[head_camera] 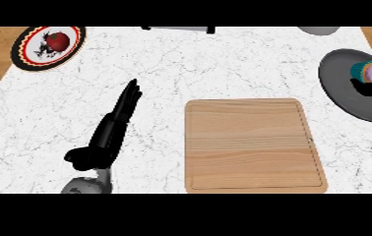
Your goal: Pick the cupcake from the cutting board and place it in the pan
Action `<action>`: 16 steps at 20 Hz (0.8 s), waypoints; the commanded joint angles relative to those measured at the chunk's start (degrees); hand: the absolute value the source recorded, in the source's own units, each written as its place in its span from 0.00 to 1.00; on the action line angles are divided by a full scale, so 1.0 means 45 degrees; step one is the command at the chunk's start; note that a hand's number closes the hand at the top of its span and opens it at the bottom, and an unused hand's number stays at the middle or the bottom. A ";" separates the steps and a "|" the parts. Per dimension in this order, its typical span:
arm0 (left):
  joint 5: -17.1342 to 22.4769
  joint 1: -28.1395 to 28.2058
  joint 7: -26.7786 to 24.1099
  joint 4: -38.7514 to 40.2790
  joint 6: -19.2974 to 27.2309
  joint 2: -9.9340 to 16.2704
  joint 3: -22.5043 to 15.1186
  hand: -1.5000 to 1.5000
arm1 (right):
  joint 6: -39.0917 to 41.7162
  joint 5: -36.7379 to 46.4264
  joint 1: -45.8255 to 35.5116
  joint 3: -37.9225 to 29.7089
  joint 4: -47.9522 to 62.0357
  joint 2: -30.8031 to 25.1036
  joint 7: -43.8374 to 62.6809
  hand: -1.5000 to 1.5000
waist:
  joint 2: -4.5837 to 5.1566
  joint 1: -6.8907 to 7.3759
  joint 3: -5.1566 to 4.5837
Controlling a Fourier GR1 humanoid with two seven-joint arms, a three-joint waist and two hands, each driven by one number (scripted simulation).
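At the far left, up and away from the left robot hand (pixel 112 127), a patterned plate (pixel 29 53) carrying a red fruit (pixel 56 41) is seen on the white marbled bench (pixel 218 68). The left robot hand is laid open over the bench, its fingers straight and pointing away from the robot, with nothing held; it appears to be resting. To its right, just beside it, the wooden cutting board (pixel 251 146) is found bare. Further right and slightly ahead, at the edge of view, the dark pan (pixel 341 90) is seen, and the cupcake (pixel 361 72) is already inside it, partly cut off by the frame. A dark shape just below the cupcake belongs to the right robot hand, but its state cannot be told. The placing step is judged to be done or nearly done. What remains is judged to be a release, if any grip is kept, and a clean withdrawal without the cupcake being tipped.
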 commanded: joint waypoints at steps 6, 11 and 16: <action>0.0172 -0.0002 -0.0123 0.0081 -0.0167 0.0021 0.0096 0.50 | 0.3016 -0.0131 -0.1240 0.0065 0.2004 0.0107 -0.0293 0.00 | -0.0006 0.0045 0.0035; 0.0233 -0.0355 0.0106 0.0216 -0.0111 0.0057 0.0326 0.50 | 0.2375 -0.1665 -0.1444 -0.1470 0.1594 0.0280 -0.1788 0.00 | 0.0050 -0.0044 0.0070; -0.0119 0.0175 -0.0205 0.0102 0.0068 -0.0135 -0.0092 0.50 | 0.3942 -0.2950 -0.1317 -0.2705 0.1908 -0.0779 -0.2479 0.00 | -0.0066 -0.0304 0.0045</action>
